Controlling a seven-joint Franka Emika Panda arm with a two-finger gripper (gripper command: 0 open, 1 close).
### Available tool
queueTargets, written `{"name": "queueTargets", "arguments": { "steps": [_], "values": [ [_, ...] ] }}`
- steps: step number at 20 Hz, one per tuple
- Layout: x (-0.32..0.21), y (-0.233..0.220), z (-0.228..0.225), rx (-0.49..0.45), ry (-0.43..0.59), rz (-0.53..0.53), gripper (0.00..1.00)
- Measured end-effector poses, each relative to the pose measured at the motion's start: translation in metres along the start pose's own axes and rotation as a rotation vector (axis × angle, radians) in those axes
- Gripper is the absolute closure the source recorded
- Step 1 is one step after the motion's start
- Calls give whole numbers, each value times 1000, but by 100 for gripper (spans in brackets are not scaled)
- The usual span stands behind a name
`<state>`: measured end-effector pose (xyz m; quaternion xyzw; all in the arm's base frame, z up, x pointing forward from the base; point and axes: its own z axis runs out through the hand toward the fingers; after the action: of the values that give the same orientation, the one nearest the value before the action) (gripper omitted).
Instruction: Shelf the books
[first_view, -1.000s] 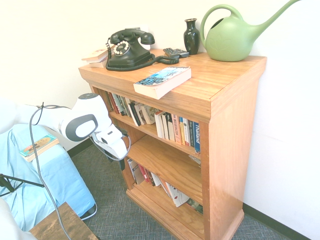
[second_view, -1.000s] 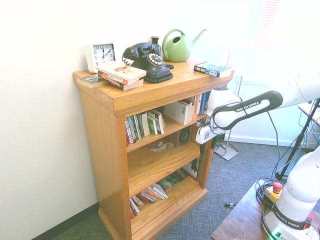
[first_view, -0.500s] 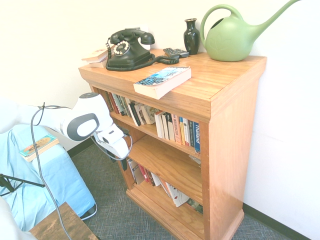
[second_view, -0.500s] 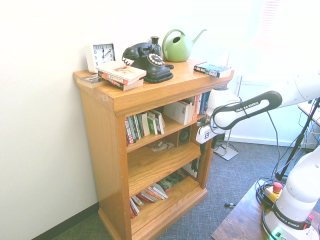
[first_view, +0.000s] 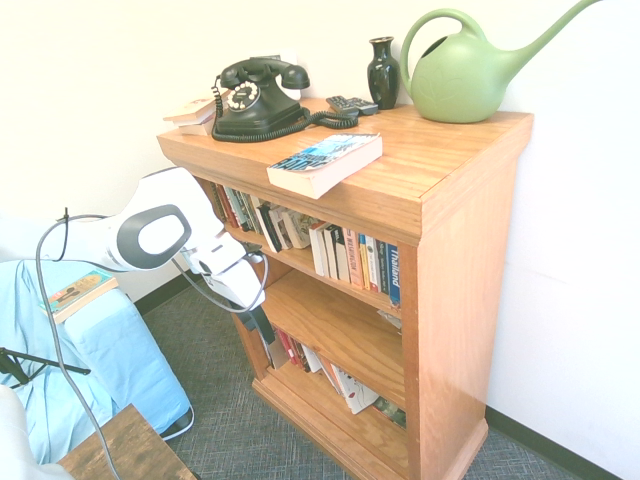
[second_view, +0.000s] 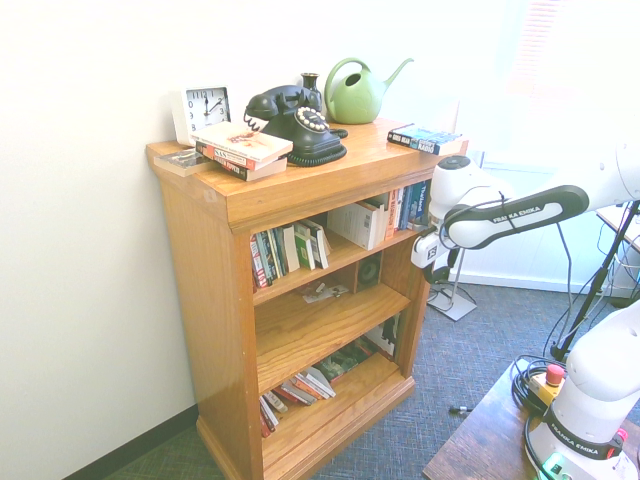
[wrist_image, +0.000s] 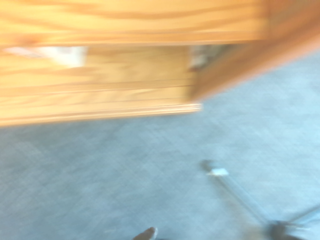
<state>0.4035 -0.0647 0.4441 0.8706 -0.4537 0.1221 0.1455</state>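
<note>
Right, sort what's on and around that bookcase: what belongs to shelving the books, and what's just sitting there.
For the job:
- blue paperback lying flat on the top
- stack of books beside the clock
- wooden bookcase
- pincer, open and empty

Just lying about:
- black rotary telephone
- green watering can
- dark vase
- white clock

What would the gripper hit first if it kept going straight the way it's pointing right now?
Probably the carpeted floor in front of the bookcase. The gripper points steeply down beside the lower shelves, and the blurred wrist view shows mostly carpet. Depth is unclear, so the bookcase's base can't be ruled out.
</note>
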Motion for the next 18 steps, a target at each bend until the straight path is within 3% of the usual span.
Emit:
{"name": "queueTargets", "arguments": {
  "steps": [5,18],
  "values": [
    [44,36,-29,-100,133,31,0],
    [88,48,-99,-385,497,-92,0]
  ]
}}
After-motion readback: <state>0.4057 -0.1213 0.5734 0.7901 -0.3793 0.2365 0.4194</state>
